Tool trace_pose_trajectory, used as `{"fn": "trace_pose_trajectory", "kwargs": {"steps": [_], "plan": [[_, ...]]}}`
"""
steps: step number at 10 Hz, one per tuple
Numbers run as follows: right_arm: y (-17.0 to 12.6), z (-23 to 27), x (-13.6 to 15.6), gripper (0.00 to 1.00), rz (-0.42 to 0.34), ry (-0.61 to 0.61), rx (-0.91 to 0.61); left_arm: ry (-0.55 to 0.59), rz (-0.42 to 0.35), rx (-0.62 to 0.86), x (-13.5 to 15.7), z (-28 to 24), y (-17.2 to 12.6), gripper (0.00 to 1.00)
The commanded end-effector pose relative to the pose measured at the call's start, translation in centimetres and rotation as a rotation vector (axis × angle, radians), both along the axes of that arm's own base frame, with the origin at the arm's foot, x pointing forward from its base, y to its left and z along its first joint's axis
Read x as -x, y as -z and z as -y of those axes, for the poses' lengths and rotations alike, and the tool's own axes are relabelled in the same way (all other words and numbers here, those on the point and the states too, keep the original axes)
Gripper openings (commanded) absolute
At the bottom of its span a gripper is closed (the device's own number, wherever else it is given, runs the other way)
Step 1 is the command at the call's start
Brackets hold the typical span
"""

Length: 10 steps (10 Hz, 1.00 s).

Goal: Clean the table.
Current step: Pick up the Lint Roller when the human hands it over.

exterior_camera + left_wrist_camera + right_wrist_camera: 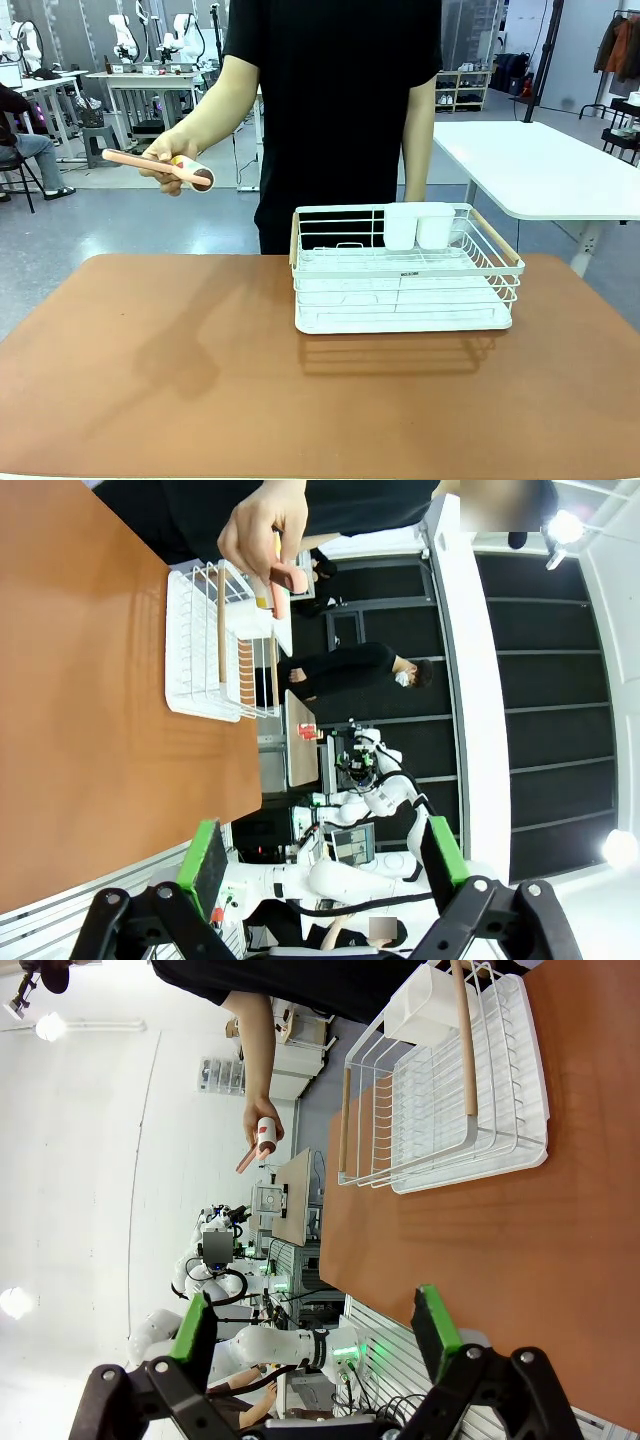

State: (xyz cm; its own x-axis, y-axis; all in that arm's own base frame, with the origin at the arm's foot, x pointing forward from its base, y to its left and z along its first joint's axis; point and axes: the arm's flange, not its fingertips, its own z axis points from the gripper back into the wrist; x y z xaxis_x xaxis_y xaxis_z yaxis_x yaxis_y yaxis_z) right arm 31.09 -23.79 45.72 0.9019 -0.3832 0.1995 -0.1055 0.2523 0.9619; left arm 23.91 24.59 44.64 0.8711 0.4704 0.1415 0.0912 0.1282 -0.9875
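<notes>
The reddish-brown table [180, 380] spreads across the front view, with a white dish rack [405, 270] standing on its far right part. A person in black stands behind the table and holds a pink-handled roller [160, 166] in one hand, above the floor beyond the table's far left edge. In the left wrist view my left gripper [320, 855] is open and holds nothing, with the table [90, 710], the rack [215, 645] and the hand with the roller [285, 575] ahead. My right gripper [315, 1325] is open too, over the table [520, 1230], with the rack [450, 1090] and roller [262, 1138] beyond.
Two white cups [418, 226] sit in the rack's back corner. A white-topped table [530, 165] stands off to the right behind the reddish-brown one. Other tables and robot arms stand far back in the room.
</notes>
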Motion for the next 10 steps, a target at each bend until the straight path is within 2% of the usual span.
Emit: {"fn": "trace_pose_trajectory", "kwargs": {"steps": [1, 2, 5, 8, 9, 10], "plan": [[-0.3, -0.1, 0.2, 1.0, 0.004, 0.0, -0.011, -0.03, -0.108, -0.009, -2.3, 3.9, -2.7, 1.0], [-0.3, -0.1, 0.2, 1.0, 0.004, 0.0, -0.011, -0.121, -0.144, -0.044, -4.5, 6.1, -3.1, 1.0], [-0.3, -0.1, 0.2, 1.0, 0.004, 0.0, -0.011, -0.175, -0.243, -0.023, -9.6, 10.9, -4.0, 1.0], [-0.3, -0.1, 0.2, 1.0, 0.004, 0.0, -0.011, -0.218, -0.284, -0.08, -12.5, 14.3, -2.9, 1.0], [-0.3, -0.1, 0.2, 1.0, 0.004, 0.0, -0.011, -0.26, -0.285, -0.098, -13.6, 14.9, -2.2, 1.0], [-0.3, -0.1, 0.2, 1.0, 0.004, 0.0, -0.011, -0.253, -0.273, -0.119, -14.2, 15.5, -1.8, 1.0]]}}
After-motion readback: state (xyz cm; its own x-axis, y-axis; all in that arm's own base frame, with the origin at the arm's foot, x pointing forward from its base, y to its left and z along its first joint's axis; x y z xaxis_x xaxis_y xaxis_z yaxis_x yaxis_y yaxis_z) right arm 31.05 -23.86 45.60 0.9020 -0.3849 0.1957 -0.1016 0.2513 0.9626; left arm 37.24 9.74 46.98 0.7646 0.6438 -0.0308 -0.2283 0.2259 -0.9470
